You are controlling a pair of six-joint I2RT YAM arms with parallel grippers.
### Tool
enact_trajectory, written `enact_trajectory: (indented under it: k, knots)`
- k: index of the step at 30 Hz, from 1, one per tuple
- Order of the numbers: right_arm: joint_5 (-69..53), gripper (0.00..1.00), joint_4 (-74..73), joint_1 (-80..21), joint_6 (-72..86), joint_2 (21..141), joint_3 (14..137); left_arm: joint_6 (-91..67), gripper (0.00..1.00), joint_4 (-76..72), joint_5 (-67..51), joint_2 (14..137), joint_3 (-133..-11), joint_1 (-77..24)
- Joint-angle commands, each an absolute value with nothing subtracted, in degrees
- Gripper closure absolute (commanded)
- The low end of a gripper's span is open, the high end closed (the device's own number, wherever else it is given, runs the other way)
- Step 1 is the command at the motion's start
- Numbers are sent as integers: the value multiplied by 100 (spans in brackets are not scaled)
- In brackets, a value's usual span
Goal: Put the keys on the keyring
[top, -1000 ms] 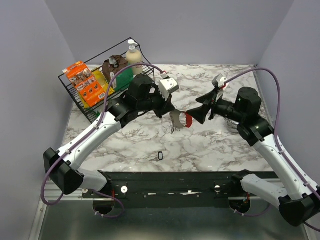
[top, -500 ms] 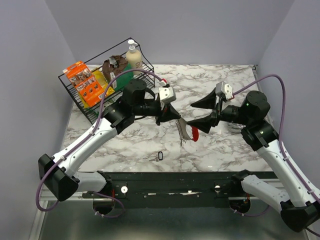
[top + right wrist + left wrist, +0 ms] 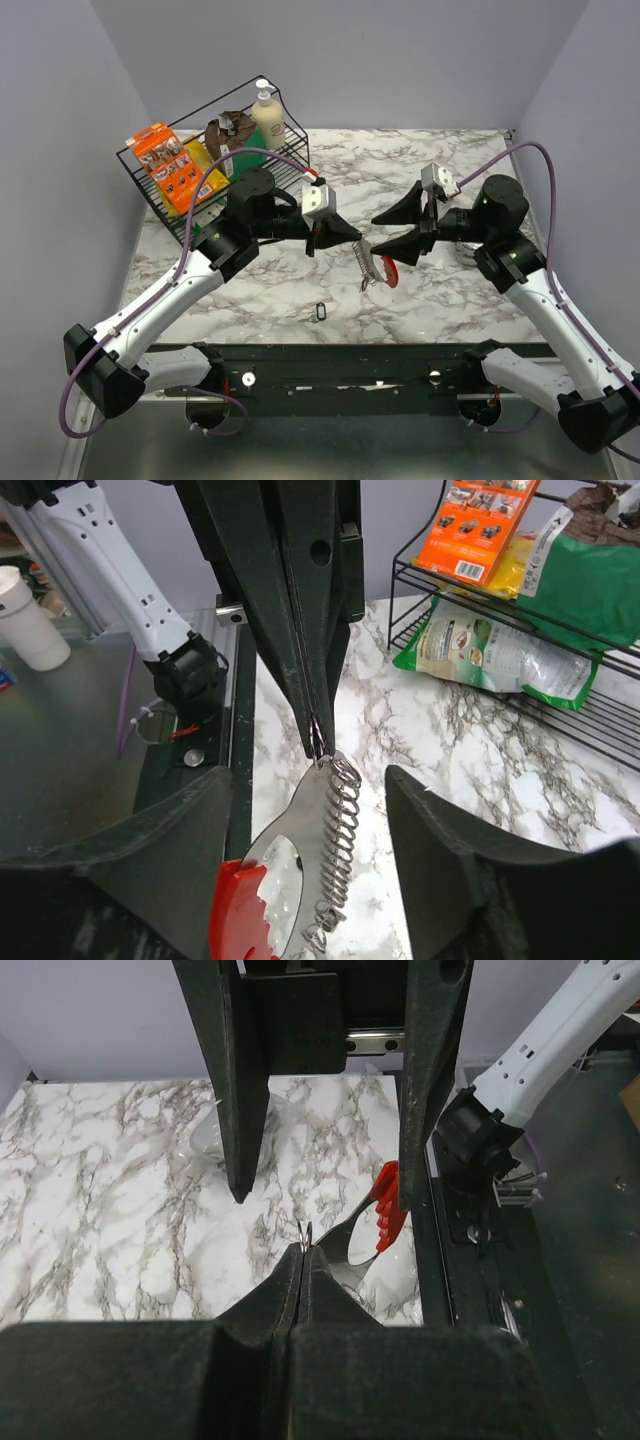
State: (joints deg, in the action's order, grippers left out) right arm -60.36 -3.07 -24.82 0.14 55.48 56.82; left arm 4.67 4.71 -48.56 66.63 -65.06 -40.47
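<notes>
My left gripper (image 3: 347, 240) is shut on the thin wire ring at the top of the keyring (image 3: 374, 266), which hangs above the table: a silvery plate with a coiled spring and a red clip (image 3: 389, 272). In the left wrist view the shut left gripper (image 3: 303, 1248) pinches the ring, with the keyring (image 3: 352, 1246) beyond. My right gripper (image 3: 381, 240) is open, one finger on each side of the keyring. The right wrist view shows the right gripper (image 3: 305, 865) straddling the keyring (image 3: 322, 850). One small dark oval key (image 3: 320, 311) lies on the marble near the front edge.
A black wire basket (image 3: 158, 208) stands at the back left with an orange packet (image 3: 167, 166), a green bag (image 3: 243, 157) and a soap bottle (image 3: 266, 110). The black rail (image 3: 350, 358) with the arm bases runs along the near edge.
The left gripper has carried the keyring a little up, toward the front and to the right. The right gripper has turned so that its fingers flank the keyring, and they have narrowed slightly.
</notes>
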Motion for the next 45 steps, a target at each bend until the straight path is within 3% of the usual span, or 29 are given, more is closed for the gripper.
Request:
enact_trajectory:
  k: [1,4,6,11,18,26,29,32,39,40,41,43,44,45]
  knots:
    - [-6468,33,167,-2531,526,5756,5757,396,100,114,-5045,6635,-6513,-4043]
    - [-6416,37,298,-2531,694,5818,5739,343,100,114,-5071,6697,-6539,-4052]
    - [-6329,49,352,-2531,729,5801,5713,334,100,114,-5071,6741,-6548,-4043]
    - [-6170,54,360,-2531,756,5810,5713,246,100,53,-5071,6811,-6539,-4052]
    - [-6232,71,325,-2531,782,5915,5713,106,100,35,-5080,6864,-6548,-4052]
    - [-6223,78,220,-2531,694,5994,5651,26,100,-167,-5141,6882,-6548,-4061]
    - [-6231,85,229,-2531,694,6012,5643,26,100,-202,-5159,6908,-6557,-4078]
    - [-6205,99,220,-2531,703,6003,5643,-123,100,-185,-5177,6917,-6548,-4096]
    - [-6196,99,193,-2523,659,5968,5634,158,100,70,-5045,6821,-6557,-4087]
    - [-6196,99,185,-2540,668,5976,5625,202,95,175,-4967,6820,-6565,-4087]
    - [-6196,99,193,-2531,668,5959,5625,307,79,324,-4922,6803,-6583,-4087]
    - [-6196,100,193,-2531,668,5941,5625,386,65,465,-4791,6768,-6600,-4087]
    - [-6188,99,193,-2531,668,5915,5625,404,52,527,-4712,6741,-6583,-4087]
    - [-6170,99,193,-2531,668,5889,5625,457,49,536,-4694,6689,-6566,-4087]
